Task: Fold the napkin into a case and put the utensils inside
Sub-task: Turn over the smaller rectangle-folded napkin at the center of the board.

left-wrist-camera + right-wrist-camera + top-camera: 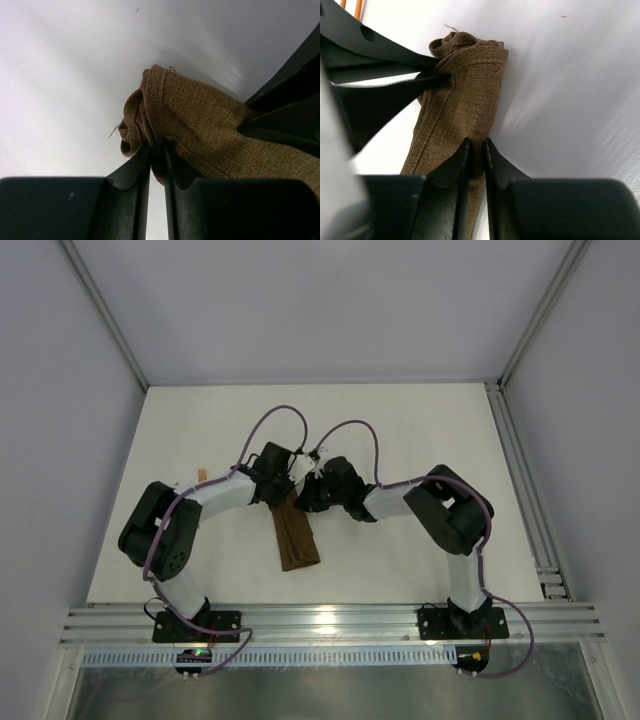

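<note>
Napkin (296, 533) lies on the counter (430, 430) as a narrow dark-brown strip, folded lengthwise w/ layered edges. Its long axis runs near-to-far at a slight tilt. The near end lies flat w/ nothing touching it. Both arms meet at the far end, which is bunched up.

Left gripper (156, 150) is clenched on the napkin. From my left wrist cam the fingers are almost together, w/ a rolled fold of cloth (200, 120) pinched at the tips. It comes in from the left side of the napkin's far end.

Right gripper (476, 147) is also clamped on the napkin. The fingers are nearly closed, w/ a thin edge of fabric (465, 100) caught between them. It sits on the right side of the napkin, just nearer than the left one's hold. In the right wrist cam I see the other gripper's fingers biting the napkin's top corner. I can't tell whether that end is raised off the counter.

Utensils (201, 476) show as a small orange-tan bit on the counter, left of the napkin's far end and well apart from it. The right wrist cam catches two thin orange stems (350, 5) at the frame edge. Too small to tell fork from the other.
</note>
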### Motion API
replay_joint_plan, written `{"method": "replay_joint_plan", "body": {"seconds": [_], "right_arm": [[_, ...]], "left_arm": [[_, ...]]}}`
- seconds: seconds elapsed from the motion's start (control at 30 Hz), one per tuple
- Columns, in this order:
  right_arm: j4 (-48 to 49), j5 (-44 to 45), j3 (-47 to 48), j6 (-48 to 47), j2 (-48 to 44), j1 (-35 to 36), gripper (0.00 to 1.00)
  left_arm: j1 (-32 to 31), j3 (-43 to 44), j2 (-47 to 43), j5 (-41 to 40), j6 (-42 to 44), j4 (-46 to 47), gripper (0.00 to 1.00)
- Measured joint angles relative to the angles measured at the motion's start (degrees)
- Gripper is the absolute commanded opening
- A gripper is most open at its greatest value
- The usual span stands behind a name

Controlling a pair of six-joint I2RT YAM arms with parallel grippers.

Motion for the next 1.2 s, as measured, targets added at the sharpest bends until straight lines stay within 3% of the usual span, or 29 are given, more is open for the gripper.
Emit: {"method": "replay_joint_plan", "body": {"seconds": [0.1,0.27,0.73,1.2], "right_arm": [[-0.2,0.0,0.0,0.2,-0.1,0.0,0.03],[-0.5,0.0,-0.1,0.9,-0.8,0.0,0.03],[-2.5,0.2,-1.6,1.6,-3.1,-1.1,0.03],[-22.5,3.3,-1.4,-12.2,-15.4,-4.0,0.03]], "left_arm": [[-0.1,0.0,-0.6,0.9,-0.7,-0.3,0.32],[1.5,0.8,-1.2,7.0,-2.6,-2.5,0.39],[8.5,7.3,-5.3,21.6,-5.5,-10.0,0.39],[8.5,7.5,-5.3,22.8,-4.2,-12.9,0.35]]}}
